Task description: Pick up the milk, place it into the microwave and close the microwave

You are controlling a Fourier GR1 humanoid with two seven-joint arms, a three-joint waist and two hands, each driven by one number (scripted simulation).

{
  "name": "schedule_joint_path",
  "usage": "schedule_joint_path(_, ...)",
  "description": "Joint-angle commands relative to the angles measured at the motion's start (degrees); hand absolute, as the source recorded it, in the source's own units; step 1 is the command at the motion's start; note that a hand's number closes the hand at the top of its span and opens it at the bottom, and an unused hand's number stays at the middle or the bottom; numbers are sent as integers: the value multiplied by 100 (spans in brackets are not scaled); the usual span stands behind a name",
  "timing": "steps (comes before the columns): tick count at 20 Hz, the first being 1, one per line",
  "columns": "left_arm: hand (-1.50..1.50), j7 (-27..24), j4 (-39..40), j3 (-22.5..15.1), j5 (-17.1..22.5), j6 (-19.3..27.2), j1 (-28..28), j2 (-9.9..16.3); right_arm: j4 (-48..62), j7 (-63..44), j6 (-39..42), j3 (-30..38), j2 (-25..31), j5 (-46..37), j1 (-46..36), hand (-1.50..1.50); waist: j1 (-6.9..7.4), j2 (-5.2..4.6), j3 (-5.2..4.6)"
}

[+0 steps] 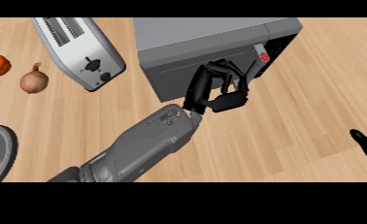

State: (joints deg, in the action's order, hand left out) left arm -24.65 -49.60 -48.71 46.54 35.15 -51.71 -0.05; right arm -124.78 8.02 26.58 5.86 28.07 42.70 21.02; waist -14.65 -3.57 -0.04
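An onion [34, 80] and a toaster [79, 51] sit idle at the left. At the microwave [208, 48], the left hand [219, 89] curls empty against the nearly closed door [197, 75], apparently pushing; the milk is hidden, presumably inside. Only a fingertip of the right hand [358, 139] shows at the right edge, so I cannot tell its state.

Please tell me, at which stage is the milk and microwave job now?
Done: no milk carton shows on the counter, so it may already be inside; I cannot confirm. In hand: the left hand is at the microwave door. Left: the microwave appears slightly ajar at its right side.
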Motion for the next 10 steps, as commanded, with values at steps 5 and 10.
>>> schedule_joint_path(5,150,-288,672,371,296,181,-323,4,-112,-79,184,-35,165,236,-115,-150,-72,-131,-2)
schedule_joint_path(10,150,-448,763,406,451,164,-318,4,-254,-160,249,-58,260,300,-69,-150,-95,-126,-9)
